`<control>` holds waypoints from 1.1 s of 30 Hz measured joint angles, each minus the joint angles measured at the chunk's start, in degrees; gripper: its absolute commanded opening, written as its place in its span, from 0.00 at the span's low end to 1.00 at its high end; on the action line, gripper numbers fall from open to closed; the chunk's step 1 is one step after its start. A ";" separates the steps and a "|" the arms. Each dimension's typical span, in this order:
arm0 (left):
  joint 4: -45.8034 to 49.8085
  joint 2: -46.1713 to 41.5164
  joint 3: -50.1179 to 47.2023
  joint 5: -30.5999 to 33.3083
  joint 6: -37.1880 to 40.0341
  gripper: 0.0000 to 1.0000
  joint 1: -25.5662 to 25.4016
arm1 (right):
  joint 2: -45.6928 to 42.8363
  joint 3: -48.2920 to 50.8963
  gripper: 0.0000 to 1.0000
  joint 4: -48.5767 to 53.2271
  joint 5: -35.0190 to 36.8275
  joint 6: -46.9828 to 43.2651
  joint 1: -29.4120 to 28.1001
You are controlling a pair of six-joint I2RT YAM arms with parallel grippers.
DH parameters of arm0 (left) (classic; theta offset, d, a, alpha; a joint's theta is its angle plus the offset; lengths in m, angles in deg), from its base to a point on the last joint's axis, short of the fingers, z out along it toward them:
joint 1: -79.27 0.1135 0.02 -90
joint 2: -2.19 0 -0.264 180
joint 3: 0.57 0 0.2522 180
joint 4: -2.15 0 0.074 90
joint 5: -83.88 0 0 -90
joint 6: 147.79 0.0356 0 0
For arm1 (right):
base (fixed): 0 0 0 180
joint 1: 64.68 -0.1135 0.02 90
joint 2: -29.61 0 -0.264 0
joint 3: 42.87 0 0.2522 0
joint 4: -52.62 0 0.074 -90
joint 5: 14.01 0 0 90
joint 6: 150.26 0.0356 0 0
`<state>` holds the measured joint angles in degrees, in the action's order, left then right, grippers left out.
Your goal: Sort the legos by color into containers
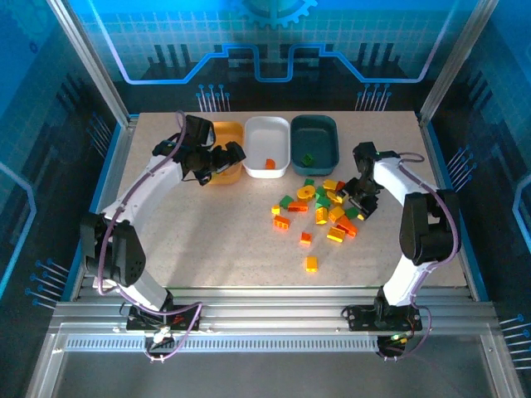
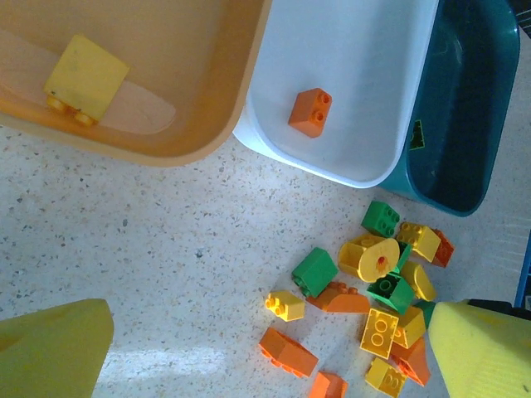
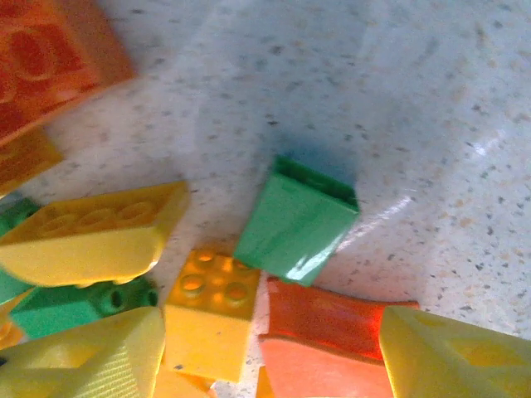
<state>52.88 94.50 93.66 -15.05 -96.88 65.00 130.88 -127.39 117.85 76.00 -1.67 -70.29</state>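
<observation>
Fingers (image 2: 51,352) of the left gripper (image 1: 219,159) stand wide apart with nothing between them. The gripper hangs over the orange-yellow tray (image 1: 232,127) at the far left of the row of containers. The white tray (image 1: 264,139) sits in the middle and the teal tray (image 1: 322,137) on the right. All three sit side by side along the far edge of the table (image 1: 207,240), their walls touching or nearly so.

The right gripper (image 1: 358,209) is low at the right edge of the loose legos (image 1: 325,207), its fingers (image 3: 83,361) also spread. A square yellow brick (image 3: 207,319) and an orange-red brick (image 3: 319,327) lie in the gap. Whether either finger touches them I cannot tell. A tilted green brick (image 3: 297,220) lies just beyond the fingertips.

The loose legos lie right of centre, in front of the white and teal trays. The left half of the speckled table and the strip along its near edge are bare. Metal rails (image 1: 274,319) border the near edge, and blue panels (image 1: 348,33) close in the back and sides.

From above, the left gripper covers part of the orange-yellow tray's floor. The left wrist view looks into it and shows a yellow brick (image 2: 85,77) lying there. An orange brick (image 1: 270,163) lies in the white tray and a small green brick (image 1: 308,158) in the teal one.
</observation>
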 measured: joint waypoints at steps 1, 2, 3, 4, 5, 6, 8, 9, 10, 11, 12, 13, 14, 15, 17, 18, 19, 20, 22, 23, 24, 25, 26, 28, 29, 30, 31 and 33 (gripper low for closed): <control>0.02 0.00 0.00 -0.04 0.00 0.99 0.00 | 0.00 0.70 0.71 0.02 0.00 1.51 0.20; 0.04 0.00 0.00 -0.15 0.02 0.99 0.00 | 0.00 1.33 0.71 0.02 -0.02 2.64 0.42; 0.09 0.00 0.11 -0.20 0.04 0.99 0.00 | 0.00 2.16 0.71 0.04 -0.02 4.09 0.66; 0.15 0.00 0.15 -0.22 0.04 0.99 0.00 | 0.00 2.56 0.70 0.04 -0.09 4.94 0.81; 0.28 0.00 0.28 -0.39 0.07 0.99 0.00 | 0.02 3.02 0.69 -0.11 -0.11 5.79 0.92; 0.37 0.00 0.48 -0.46 0.15 0.99 0.00 | 0.07 3.32 0.69 -0.37 -0.31 6.47 1.03; 0.44 0.00 0.85 -0.66 0.20 0.99 0.00 | 0.52 3.39 0.69 -0.98 -0.57 7.48 1.16; 0.61 0.00 1.18 -0.83 0.22 0.99 0.00 | 0.90 3.37 0.69 -1.42 -0.61 7.74 1.20; 0.72 0.00 1.46 -0.96 0.24 0.99 0.00 | 1.36 3.28 0.69 -1.68 -0.68 7.98 1.25; 0.79 0.04 1.84 -1.05 0.28 0.99 0.00 | 1.86 3.19 0.69 -1.97 -0.68 8.13 1.31; 0.83 0.11 2.25 -1.07 0.42 0.99 0.00 | 2.40 3.02 0.69 -2.05 -0.70 8.33 1.44; 0.83 0.20 2.49 -1.09 0.44 0.99 0.00 | 3.04 2.80 0.68 -2.14 -0.79 8.50 1.64; 0.81 0.33 2.80 -1.11 0.46 0.99 0.00 | 3.43 2.45 0.68 -2.27 -1.31 8.55 1.95; 0.92 0.42 3.04 -1.14 0.48 0.99 0.00 | 3.63 2.14 0.66 -2.58 -1.33 8.61 2.14; 0.94 1.11 3.85 -1.29 0.52 0.99 0.00 | 4.50 1.73 0.57 -3.26 -1.33 8.79 2.82; 1.01 1.53 4.31 -1.42 0.59 0.99 0.00 | 4.98 1.64 0.52 -3.45 -1.33 8.79 3.15; 1.05 1.90 4.63 -1.44 0.63 0.99 0.00 | 5.33 1.64 0.49 -3.56 -1.33 8.83 3.37; 1.11 2.25 4.96 -1.46 0.63 0.99 0.00 | 5.79 1.64 0.46 -3.56 -1.27 8.70 3.56; 1.25 2.86 5.40 -1.46 0.63 0.99 0.00 | 6.23 1.64 0.39 -3.56 -1.25 8.85 3.76; 1.36 3.19 5.60 -1.46 0.63 0.99 0.02 | 6.23 1.64 0.35 -3.56 -1.11 8.74 3.80; 1.38 3.45 5.73 -1.46 0.63 0.99 0.07 | 6.23 1.64 0.32 -3.56 -1.07 8.59 3.82; 1.49 3.67 5.88 -1.46 0.63 0.99 0.07 | 6.23 1.53 0.30 -3.48 -1.07 8.37 3.87; 1.75 4.07 6.25 -1.46 0.63 0.99 0.07 | 6.21 1.36 0.28 -3.48 -1.09 7.93 3.93; 1.79 4.79 7.06 -1.46 0.61 0.99 0.07 | 6.21 1.01 0.25 -3.50 -0.92 7.30 4.20; 1.79 5.16 7.48 -1.46 0.63 0.99 0.07 | 6.21 0.79 0.25 -3.54 -0.70 6.91 4.31; 1.86 5.60 8.07 -1.49 0.63 0.99 0.07 | 6.21 0.44 0.24 -3.34 -0.46 6.40 4.44; 1.88 5.95 8.48 -1.49 0.63 0.99 0.07 | 6.21 0.04 0.24 -3.28 -0.39 5.99 4.50; 2.19 6.71 9.57 -1.49 0.63 0.99 0.07 | 5.99 -0.98 0.23 -3.15 0.17 4.94 4.57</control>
<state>55.06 101.21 103.23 -16.53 -96.24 65.07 136.87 -128.37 114.70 76.17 3.27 -65.72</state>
